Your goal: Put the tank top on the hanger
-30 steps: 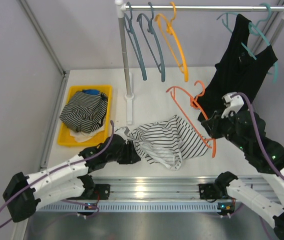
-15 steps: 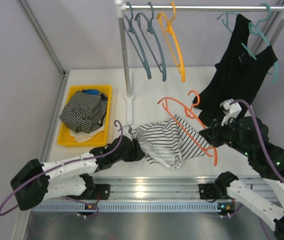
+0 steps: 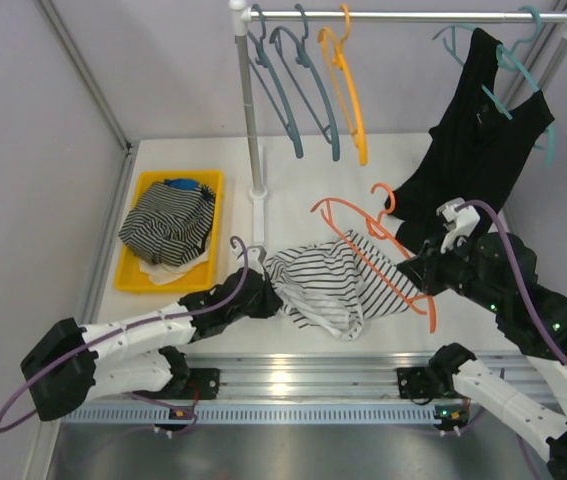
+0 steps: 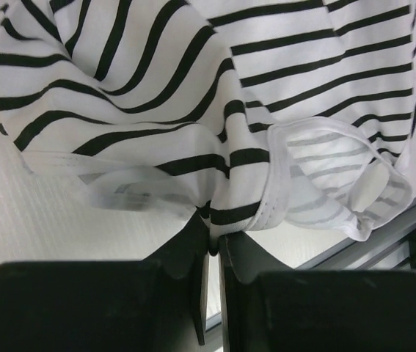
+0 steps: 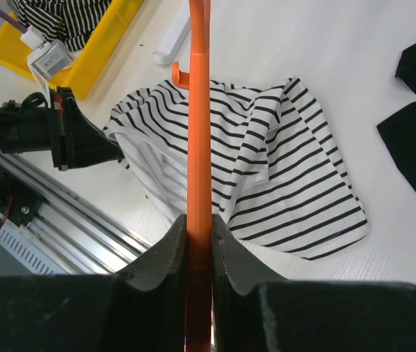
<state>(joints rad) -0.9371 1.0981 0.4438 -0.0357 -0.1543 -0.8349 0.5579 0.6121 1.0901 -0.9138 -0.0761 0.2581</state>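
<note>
While both pincers are loaded, what does each one hold? (observer)

Left gripper (image 4: 209,235): jaws narrow, pinching a fold at the edge of the tank top (image 3: 328,280). Right gripper (image 5: 199,227): jaws clamped on a bar of the hanger (image 5: 199,132), which the wrist view shows edge-on. (me)

Where do the two things sit? (observer)

Tank top: crumpled on the table (image 3: 293,180) near the front edge, between my arms. Hanger: tilted over the top's right half, hook pointing toward the rack (image 3: 403,15). Whether any part of the frame is inside the fabric, I cannot tell. (me)

How do you do this step well? (observer)

My judgement: raise the pinched edge so an opening gapes, then steer the hanger's far shoulder tip into it, not across the top layer. Leave slack on the left side so the cloth can slide along the bar. Watch the small notch hook near the tip; it looks likely to snag a strap. (me)

Surface and room? (observer)

White matte tabletop, finely textured in my left wrist view, so the cloth probably drags. Aluminium rail along the near edge. Grey walls. At the left stands a yellow tray (image 3: 153,182) holding a darker striped garment (image 3: 163,225). On the rack hang teal hangers (image 3: 278,90), an amber hanger (image 3: 348,90) and a black top (image 3: 473,150). (me)
</note>
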